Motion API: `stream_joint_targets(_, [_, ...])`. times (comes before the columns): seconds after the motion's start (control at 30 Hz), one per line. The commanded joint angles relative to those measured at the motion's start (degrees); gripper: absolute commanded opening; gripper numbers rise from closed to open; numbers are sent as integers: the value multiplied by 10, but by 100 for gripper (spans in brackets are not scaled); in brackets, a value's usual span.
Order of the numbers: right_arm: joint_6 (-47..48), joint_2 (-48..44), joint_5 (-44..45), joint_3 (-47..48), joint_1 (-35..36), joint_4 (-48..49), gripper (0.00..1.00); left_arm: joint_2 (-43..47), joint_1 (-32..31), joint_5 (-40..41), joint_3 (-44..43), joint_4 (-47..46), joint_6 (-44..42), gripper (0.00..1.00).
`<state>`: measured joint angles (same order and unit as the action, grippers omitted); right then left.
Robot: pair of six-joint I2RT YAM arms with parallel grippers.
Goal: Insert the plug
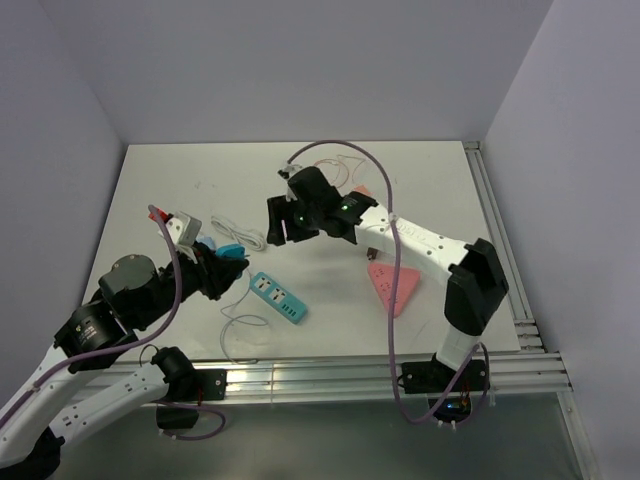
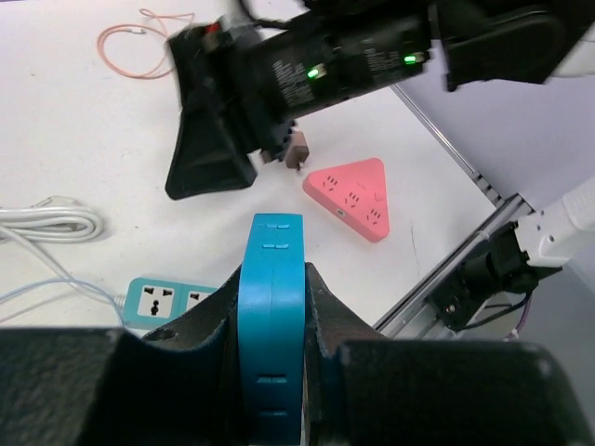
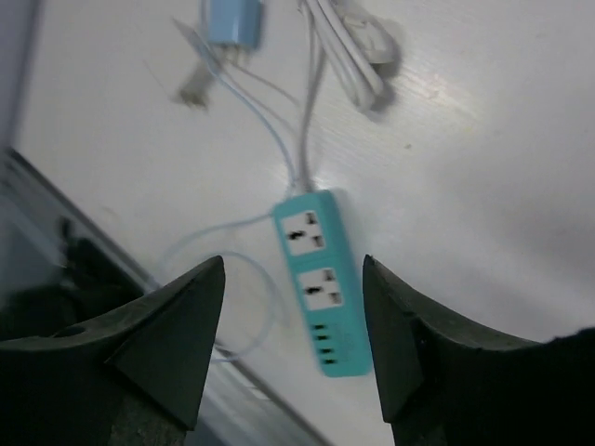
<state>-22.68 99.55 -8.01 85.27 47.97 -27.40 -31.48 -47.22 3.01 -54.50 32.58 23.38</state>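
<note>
My left gripper is shut on a blue plug, which stands edge-on between the black fingers. In the top view the plug hangs over the table's left half, just up-left of a teal power strip lying flat. The right wrist view looks down on the teal strip, with two sockets and a row of small ports. My right gripper hovers above it, jaws wide apart and empty. In the top view the right gripper is just right of the plug.
A pink triangular power strip lies right of centre, with a small brown adapter near it. A coiled white cable lies behind the plug, and thin white wire loops reach the front rail. An orange cord lies farther back.
</note>
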Motion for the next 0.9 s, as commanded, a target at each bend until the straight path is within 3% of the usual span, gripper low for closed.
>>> stream_joint_targets(0.0, [-263,-35,15,1,-8,-42,69,-7,1,39,-25,2,30,0])
stream_joint_targets(0.13, [-439,-107,0,-91,-15,7,70,-7,1,37,-25,-1,41,0])
stream_joint_targets(0.27, [-687,-190,21,-194,-8,16,68,-8,1,32,-28,5,53,0])
stream_joint_targets(0.37, [-813,-229,87,-239,26,-3,68,-10,0,37,-35,17,64,0])
stream_joint_targets(0.47, [-915,-231,119,-269,57,-10,68,-14,0,46,-41,32,78,0])
stream_joint_targets(0.87, [-1153,-147,193,-311,170,99,68,-17,1,79,-61,104,149,0])
